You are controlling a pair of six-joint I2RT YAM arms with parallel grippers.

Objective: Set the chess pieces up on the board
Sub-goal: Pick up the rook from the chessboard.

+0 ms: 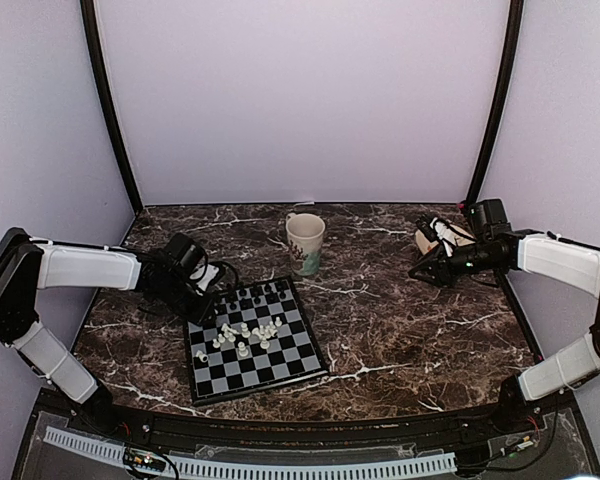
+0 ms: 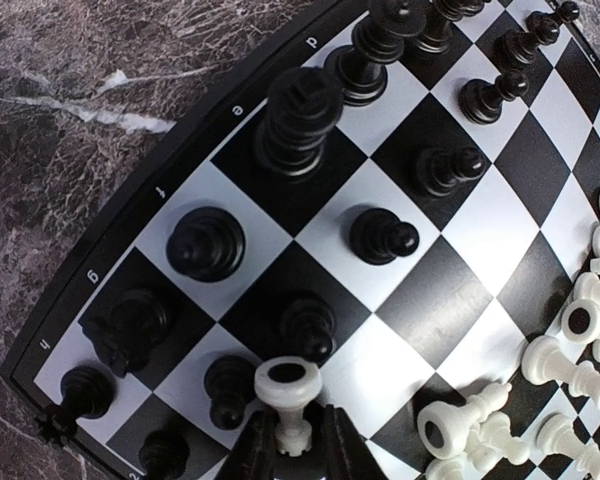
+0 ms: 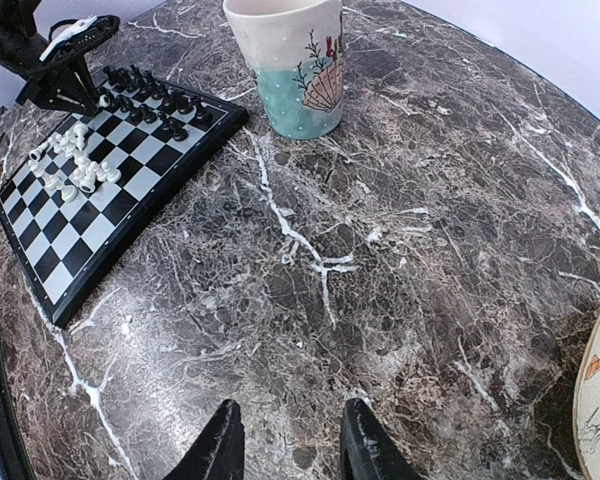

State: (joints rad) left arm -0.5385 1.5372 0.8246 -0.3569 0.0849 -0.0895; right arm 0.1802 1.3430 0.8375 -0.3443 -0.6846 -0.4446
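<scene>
The board (image 1: 310, 375) lies left of centre on the marble. Black chess pieces (image 2: 205, 243) stand in rows along its far-left edge. White chess pieces (image 1: 245, 335) lie in a loose heap mid-board, also seen at the right of the left wrist view as a white pile (image 2: 570, 370). My left gripper (image 2: 292, 425) hangs over the board's black-piece corner, its jaws shut on the head of a small white piece (image 2: 285, 385) that lies sideways with its round base pointing away. My right gripper (image 3: 285, 440) hovers open over bare marble at the far right, holding nothing.
A cream and teal mug (image 1: 305, 243) stands behind the board, near its far corner. A patterned dish (image 1: 440, 235) sits at the back right beside my right gripper. Purple walls close in the table on three sides.
</scene>
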